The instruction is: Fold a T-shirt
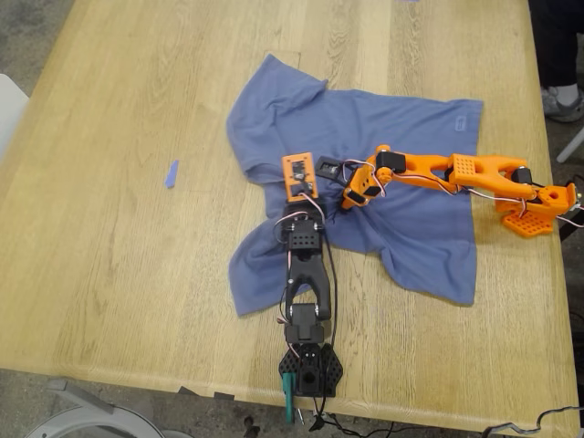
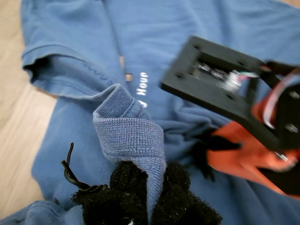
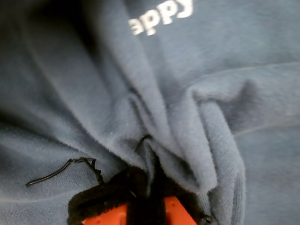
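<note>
The slate-blue T-shirt (image 1: 401,137) lies crumpled on the wooden table (image 1: 119,82), one sleeve toward the far side and one toward the near edge. My first gripper (image 1: 306,194), on the black arm, is shut on the shirt's ribbed collar (image 2: 133,136); its black foam pads (image 2: 124,180) pinch the fabric. My second gripper (image 1: 354,196), on the orange arm, is shut on a bunched fold of the shirt (image 3: 187,140) close beside it. The second gripper's orange body (image 2: 243,154) shows in the first wrist view. Pale lettering (image 3: 161,16) shows on the chest.
A small blue tape strip (image 1: 172,173) lies on the table toward the exterior view's left. A person's shoe (image 1: 563,100) is at the exterior view's right edge. The black arm's base (image 1: 310,370) sits at the near edge, the orange arm's base (image 1: 538,210) at the right.
</note>
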